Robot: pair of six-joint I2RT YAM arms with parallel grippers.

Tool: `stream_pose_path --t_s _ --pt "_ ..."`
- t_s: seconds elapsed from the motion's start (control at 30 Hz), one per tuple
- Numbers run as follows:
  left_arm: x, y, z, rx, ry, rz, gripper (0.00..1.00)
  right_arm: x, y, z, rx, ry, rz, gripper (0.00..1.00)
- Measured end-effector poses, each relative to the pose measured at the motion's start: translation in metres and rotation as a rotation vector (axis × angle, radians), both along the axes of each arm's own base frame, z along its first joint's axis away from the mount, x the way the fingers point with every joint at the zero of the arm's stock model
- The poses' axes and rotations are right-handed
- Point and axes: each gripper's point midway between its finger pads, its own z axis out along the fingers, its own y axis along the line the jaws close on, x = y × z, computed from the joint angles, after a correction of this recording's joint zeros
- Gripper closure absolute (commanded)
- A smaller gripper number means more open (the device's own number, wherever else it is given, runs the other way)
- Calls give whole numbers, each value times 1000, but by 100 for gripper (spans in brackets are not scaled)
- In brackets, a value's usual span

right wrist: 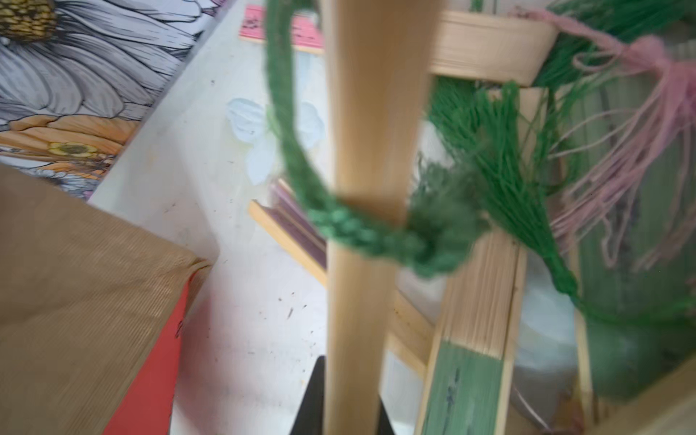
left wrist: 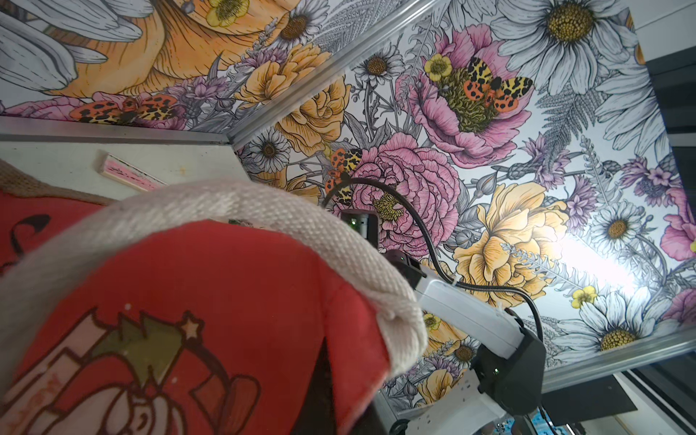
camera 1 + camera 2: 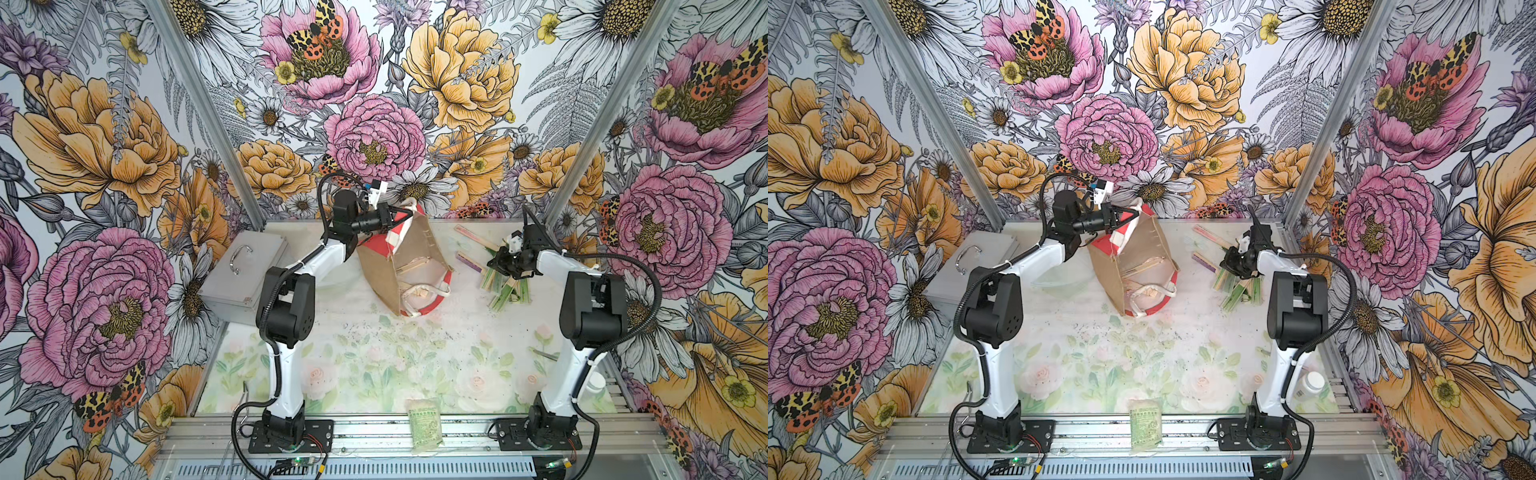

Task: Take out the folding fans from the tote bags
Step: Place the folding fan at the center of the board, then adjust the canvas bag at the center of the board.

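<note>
Left end effector (image 3: 397, 216) is clamped on the raised rim of the tote bag (image 3: 415, 253), which tilts near the counter's far edge with at least two fans inside. Near the far right corner, loose fans (image 3: 505, 286) lie piled under the right end effector (image 3: 498, 268); whether it grips one, I cannot tell.

Site: enclosed robot test cell, lab-type.

Evidence:
- Aluminium frame posts (image 3: 199, 104) stand at the back corners, with walls (image 3: 104, 145) of flat panels printed with large flowers fitted between them.
- The table (image 3: 415, 365) carries a pale rose print.
- Left arm (image 3: 286, 307) and right arm (image 3: 590, 307) are each mounted on a black base plate (image 3: 291, 434) on a slotted aluminium rail (image 3: 374, 432) along the front edge.
- A bare circuit board (image 3: 297, 460) with a lit green lamp and loose cabling sits below the rail.
</note>
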Motion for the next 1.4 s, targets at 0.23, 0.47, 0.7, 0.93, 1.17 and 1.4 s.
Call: stream_pose_path --t_s 0.23,0.47,0.7,0.93,1.17,1.4 --pt "-21 -8 9 3 -55 -66 100 -8 -13 -2 -46 50 -39 44" --pt "-22 -8 1 9 -42 -67 100 -36 -7 62 -113 -84 21 45" --pt "-18 -8 0 6 -33 -54 100 -77 76 162 -229 -461 346 51" --pt "-6 -9 -12 4 13 -30 100 -113 171 172 -346 -788 583 58" --pt "-1 -10 -10 0 22 -7 100 -108 220 159 -348 -963 601 65" --pt "0 -13 -11 1 34 -7 100 -65 269 134 -352 -965 586 65"
